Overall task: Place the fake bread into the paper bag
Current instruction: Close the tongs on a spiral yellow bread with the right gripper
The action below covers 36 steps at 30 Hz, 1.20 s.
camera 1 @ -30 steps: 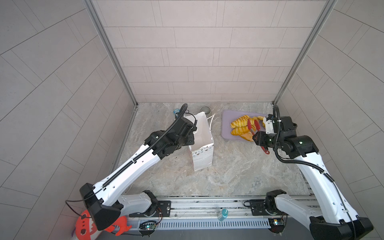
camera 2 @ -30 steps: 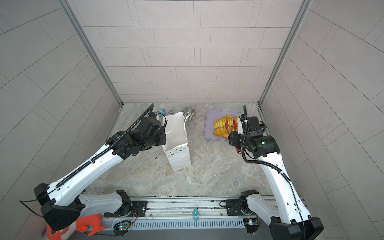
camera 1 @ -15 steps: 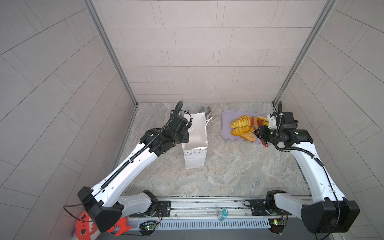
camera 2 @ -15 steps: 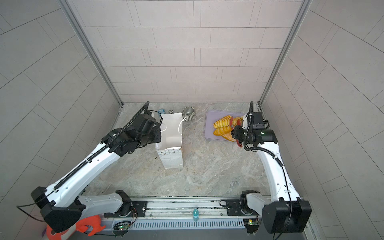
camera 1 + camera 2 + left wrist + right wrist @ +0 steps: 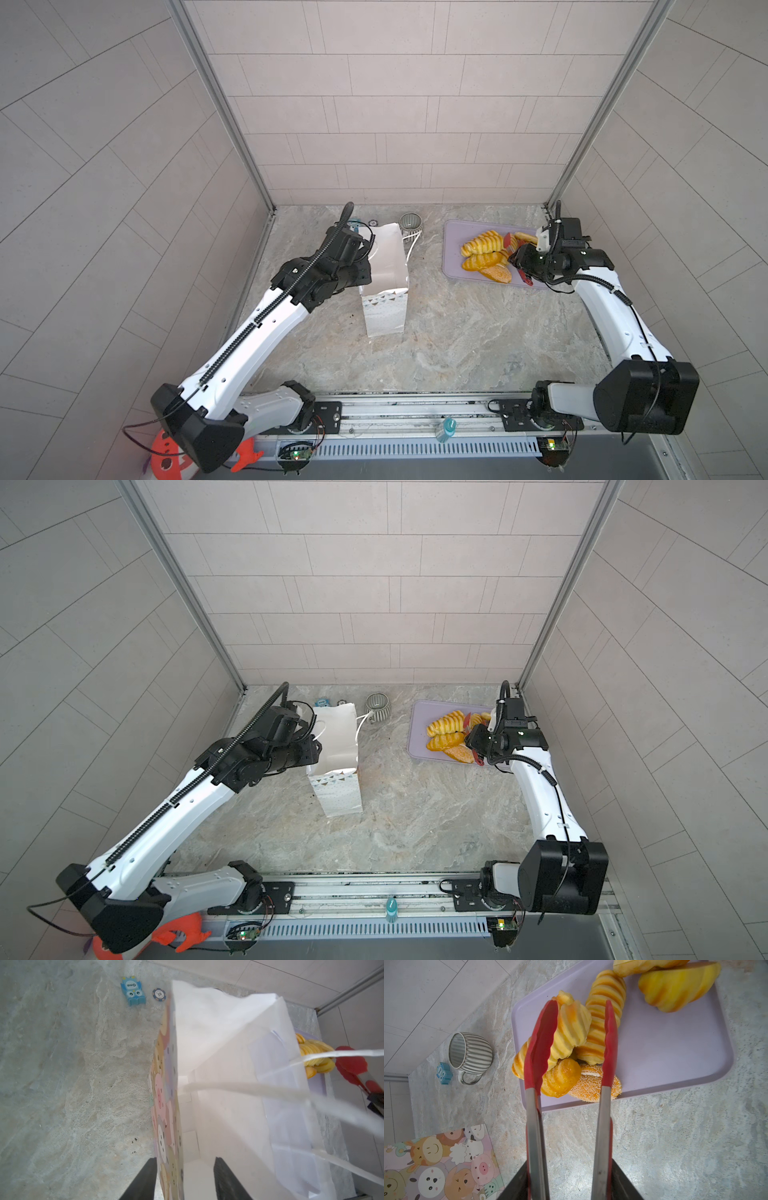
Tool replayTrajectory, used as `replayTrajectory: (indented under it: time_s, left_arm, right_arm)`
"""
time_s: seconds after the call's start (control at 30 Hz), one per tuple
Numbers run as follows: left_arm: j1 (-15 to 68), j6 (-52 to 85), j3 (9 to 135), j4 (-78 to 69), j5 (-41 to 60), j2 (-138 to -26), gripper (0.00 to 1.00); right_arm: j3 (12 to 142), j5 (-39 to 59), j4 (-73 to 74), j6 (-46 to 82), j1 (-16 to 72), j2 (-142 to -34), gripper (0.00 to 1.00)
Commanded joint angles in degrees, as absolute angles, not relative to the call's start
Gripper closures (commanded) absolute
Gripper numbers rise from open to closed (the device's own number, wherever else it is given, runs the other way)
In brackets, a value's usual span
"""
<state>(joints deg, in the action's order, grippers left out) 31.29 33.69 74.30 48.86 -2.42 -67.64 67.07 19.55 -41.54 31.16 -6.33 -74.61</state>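
On the far-right lilac tray (image 5: 664, 1053), the ridged golden toy bread (image 5: 571, 1028) lies lengthwise between the spread red-tipped metal tongs (image 5: 533, 1118) your right claw (image 5: 569, 1184) pinches.

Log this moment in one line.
left gripper: open, astride white cartoon-print paper bag wall | right gripper: gripping red-tipped metal tongs | glossy yellow toy breads: on lilac tray

Fake bread (image 5: 571, 1028) is golden-yellow, tray (image 5: 664, 1047) lilac, tongs (image 5: 609, 1043) red-tipped, paper bag (image 5: 436, 1163) pastel animal-printed.

"One" on blue owl block (image 5: 133, 991), "10" on poker chip (image 5: 159, 994)
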Motion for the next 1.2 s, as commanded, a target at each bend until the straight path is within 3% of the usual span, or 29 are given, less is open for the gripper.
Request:
replayTrajectory:
  time_s: [0.0, 0.17, 0.6, 1.17]
  left_arm:
    - [30.4, 33.1, 73.4, 48.1, -1.0, -66.1, 0.42]
    - [29.9, 32.8, 72.9, 47.7, -0.1, -65.6, 0.36]
    - [29.6, 33.0, 71.6, 46.6, 0.5, -65.3, 0.35]
    - [29.6, 33.4, 71.1, 46.4, 0.5, -64.8, 0.35]
  right_arm:
    - [69.3, 20.1, -38.6, 33.1, -7.0, -75.2, 0.45]
    - [69.9, 21.5, -37.1, 34.0, -7.6, -77.7, 0.44]
    - [69.3, 30.9, -32.7, 38.2, -10.9, -82.5, 0.42]
    - [68.4, 29.2, -33.4, 38.2, -10.9, -83.0, 0.42]
